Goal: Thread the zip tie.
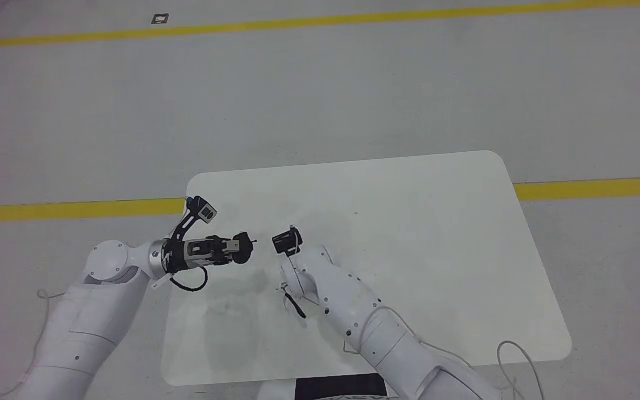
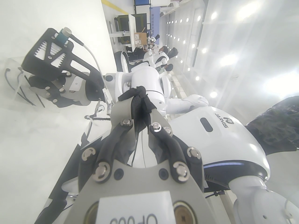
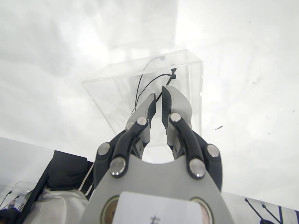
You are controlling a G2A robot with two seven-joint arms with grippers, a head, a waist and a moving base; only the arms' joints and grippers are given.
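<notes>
Grippers sit close together over the 9 o'clock side of your white table (image 1: pixel 450 220), the left one's tips turned toward the right one, the right one's tips turned down, with a small gap between them. Seen from above, your left gripper (image 1: pixel 243 247) lies at 9 o'clock from your right gripper (image 1: pixel 287 240).

Your right gripper's fingers (image 3: pixel 169 101) are drawn almost together and are still closing around the thin black strap of 1 zip tie (image 3: pixel 172 73). The strap runs out from between the fingertips up to the square head just beyond them. From the head, a further length of strap curves away beside the fingers. You see this tie through or over a clear box (image 3: pixel 109 94) standing on the table directly past the fingertips. I cannot tell whether the tie's head is inside the box or above it. A 2nd tie (image 3: pixel 140 82) shows as a thin dark curve in the box.

Your left gripper's fingers (image 2: pixel 121 110) are pressed together. Dark, bunched material sits at their tips, and 2 fine black lines trail back between them. I cannot tell from these views whether they grip a tie.
</notes>
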